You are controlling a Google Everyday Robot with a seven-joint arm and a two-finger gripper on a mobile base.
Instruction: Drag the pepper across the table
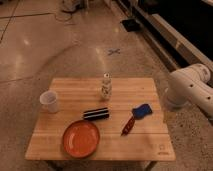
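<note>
The gripper is outside the frame, so whether it is apart or together cannot be told; only the white arm (192, 87) shows, beside the right edge of the table (145, 146). The pepper (128, 125) lies on the table's front right part, apart from the arm, its upper end just beside a small blue object (142, 111). The drag seems not yet begun: reaching, contact and the pull all remain.
</note>
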